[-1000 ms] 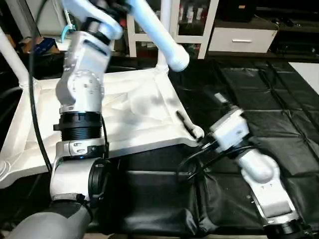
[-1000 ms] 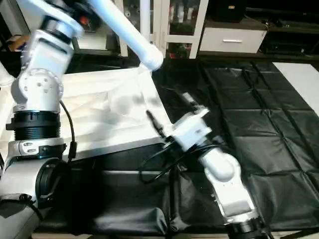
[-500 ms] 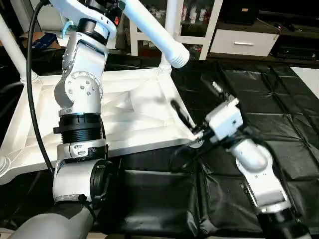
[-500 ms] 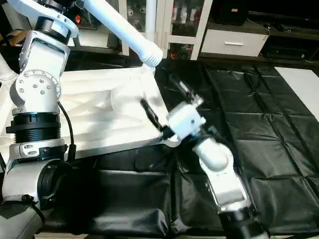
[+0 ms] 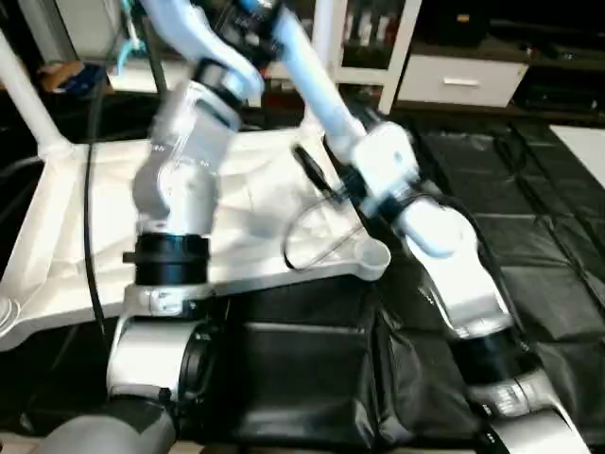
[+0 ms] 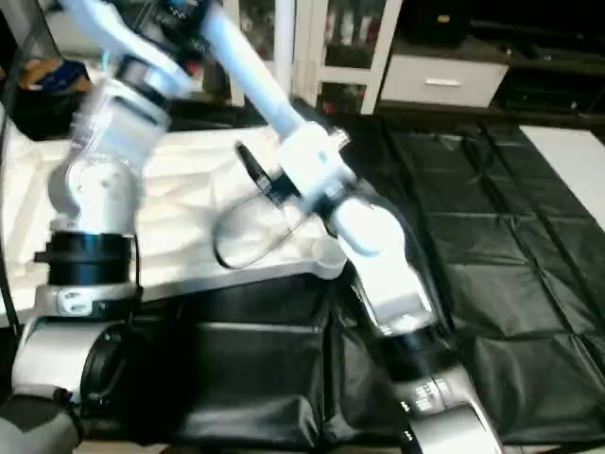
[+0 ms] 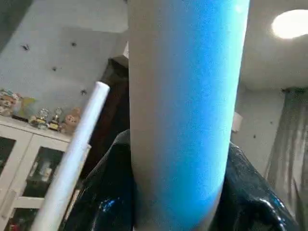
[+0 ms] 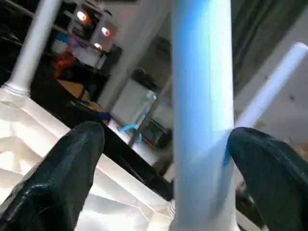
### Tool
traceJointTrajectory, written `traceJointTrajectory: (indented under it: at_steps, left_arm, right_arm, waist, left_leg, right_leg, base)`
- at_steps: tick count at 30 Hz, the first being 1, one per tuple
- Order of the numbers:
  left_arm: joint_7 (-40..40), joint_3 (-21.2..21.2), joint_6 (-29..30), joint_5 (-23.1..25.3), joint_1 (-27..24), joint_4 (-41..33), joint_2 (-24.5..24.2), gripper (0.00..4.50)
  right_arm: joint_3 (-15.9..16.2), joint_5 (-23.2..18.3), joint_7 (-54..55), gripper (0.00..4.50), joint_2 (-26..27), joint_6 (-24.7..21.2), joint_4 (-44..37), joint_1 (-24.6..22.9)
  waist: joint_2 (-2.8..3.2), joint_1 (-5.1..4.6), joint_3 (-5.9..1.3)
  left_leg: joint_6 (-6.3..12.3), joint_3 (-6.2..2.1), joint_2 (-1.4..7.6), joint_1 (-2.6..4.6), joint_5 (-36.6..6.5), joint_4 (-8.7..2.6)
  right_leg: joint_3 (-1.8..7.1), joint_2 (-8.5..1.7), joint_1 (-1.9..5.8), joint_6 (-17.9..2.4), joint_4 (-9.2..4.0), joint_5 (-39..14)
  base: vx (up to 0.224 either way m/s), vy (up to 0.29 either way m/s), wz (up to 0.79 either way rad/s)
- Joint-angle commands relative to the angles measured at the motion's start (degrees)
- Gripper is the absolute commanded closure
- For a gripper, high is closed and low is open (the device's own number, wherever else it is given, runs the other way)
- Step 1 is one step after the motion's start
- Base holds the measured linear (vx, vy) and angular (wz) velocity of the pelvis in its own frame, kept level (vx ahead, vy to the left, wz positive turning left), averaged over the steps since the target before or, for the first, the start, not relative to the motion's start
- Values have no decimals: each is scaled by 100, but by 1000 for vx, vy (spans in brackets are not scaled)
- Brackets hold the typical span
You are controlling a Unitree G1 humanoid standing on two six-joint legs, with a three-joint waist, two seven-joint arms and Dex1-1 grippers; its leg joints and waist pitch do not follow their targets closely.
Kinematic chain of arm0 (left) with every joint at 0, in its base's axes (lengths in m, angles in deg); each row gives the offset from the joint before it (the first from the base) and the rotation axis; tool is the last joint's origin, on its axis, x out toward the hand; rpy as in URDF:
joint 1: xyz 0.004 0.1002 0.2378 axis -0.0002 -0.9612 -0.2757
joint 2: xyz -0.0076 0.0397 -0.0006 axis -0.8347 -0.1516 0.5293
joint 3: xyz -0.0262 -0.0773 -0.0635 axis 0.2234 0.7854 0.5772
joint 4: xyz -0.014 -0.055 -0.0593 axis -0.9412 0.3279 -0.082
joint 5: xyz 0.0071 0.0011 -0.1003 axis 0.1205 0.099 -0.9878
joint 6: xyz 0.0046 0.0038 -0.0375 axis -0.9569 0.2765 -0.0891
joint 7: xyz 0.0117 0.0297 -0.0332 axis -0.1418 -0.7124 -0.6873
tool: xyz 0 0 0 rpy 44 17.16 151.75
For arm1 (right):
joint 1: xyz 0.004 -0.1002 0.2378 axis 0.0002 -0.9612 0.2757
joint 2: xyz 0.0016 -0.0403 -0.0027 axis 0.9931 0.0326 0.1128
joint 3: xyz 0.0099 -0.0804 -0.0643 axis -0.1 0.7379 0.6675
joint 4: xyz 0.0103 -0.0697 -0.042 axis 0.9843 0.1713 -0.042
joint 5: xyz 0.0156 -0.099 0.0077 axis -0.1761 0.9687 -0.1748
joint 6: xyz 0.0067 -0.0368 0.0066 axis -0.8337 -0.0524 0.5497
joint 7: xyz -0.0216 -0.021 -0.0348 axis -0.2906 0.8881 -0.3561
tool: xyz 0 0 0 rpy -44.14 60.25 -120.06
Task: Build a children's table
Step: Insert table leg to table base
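Up swings the right arm from the top's near corner, and its jaws (image 8: 159, 183) now stand wide open either side of the slanting leg (image 5: 312, 80), not closed on it. Left jaws (image 7: 180, 192) grip that same leg, half open around it. Below, the top (image 5: 57, 236) lies ribs-up on the black mat (image 5: 539, 189), near corner socket (image 5: 373, 255) empty.
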Motion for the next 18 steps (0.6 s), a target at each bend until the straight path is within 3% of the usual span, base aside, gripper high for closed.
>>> traceJointTrajectory:
  at_steps: [1, 2, 4, 6, 10, 11, 18]
  left_arm:
    - [87, -142, -36, 67, 19, -172, -12, 276]
    - [103, -200, -44, 88, -7, -222, -37, 276]
    - [117, -240, -56, 126, -25, -246, -63, 276]
    - [139, -284, -85, 186, -51, -287, -64, 276]
    - [148, -337, -101, 209, -126, -374, -22, 276]
    - [165, -359, -104, 222, -142, -395, -29, 276]
    - [267, -507, -118, 288, -185, -507, -64, 276]
  right_arm:
    - [-54, 239, 175, 0, -34, -118, 305, 165]
    - [-65, 342, 317, 0, -4, -195, 611, 347]
    - [-78, 396, 440, 0, 32, -221, 850, 491]
    - [-86, 412, 496, 0, 59, -286, 983, 600]
    - [-56, 415, 511, 0, 123, -361, 1246, 816]
    - [-48, 417, 512, 28, 133, -361, 1282, 840]
    - [-19, 384, 419, 76, 192, -299, 1652, 1043]
  waist:
    - [95, -8, -516]
    - [66, -10, -521]
    - [82, -6, -519]
    - [29, -12, -516]
    - [38, -8, -512]
    - [54, -1, -510]
    - [55, 1, -515]
  left_leg:
    - [-13, -159, 224, 208, -951, -461]
    - [-26, -153, 218, 206, -926, -451]
    - [-40, -144, 219, 220, -966, -449]
    - [-15, -139, 220, 206, -948, -451]
    - [21, -137, 229, 214, -907, -446]
    - [16, -140, 232, 220, -915, -450]
    - [-22, -140, 230, 219, -957, -452]
  right_leg:
    - [113, -216, 323, -1316, -276, -396]
    - [117, -230, 332, -1326, -273, -417]
    - [120, -233, 325, -1318, -284, -514]
    - [126, -229, 333, -1281, -282, -529]
    - [127, -237, 325, -1272, -278, -530]
    - [127, -241, 320, -1269, -278, -546]
    - [125, -237, 320, -1239, -282, -606]
  base:
    - [0, 0, 0]
    - [0, 0, 0]
    - [0, 0, 0]
    - [0, 0, 0]
    - [0, 0, 0]
    - [0, 0, 0]
    - [0, 0, 0]
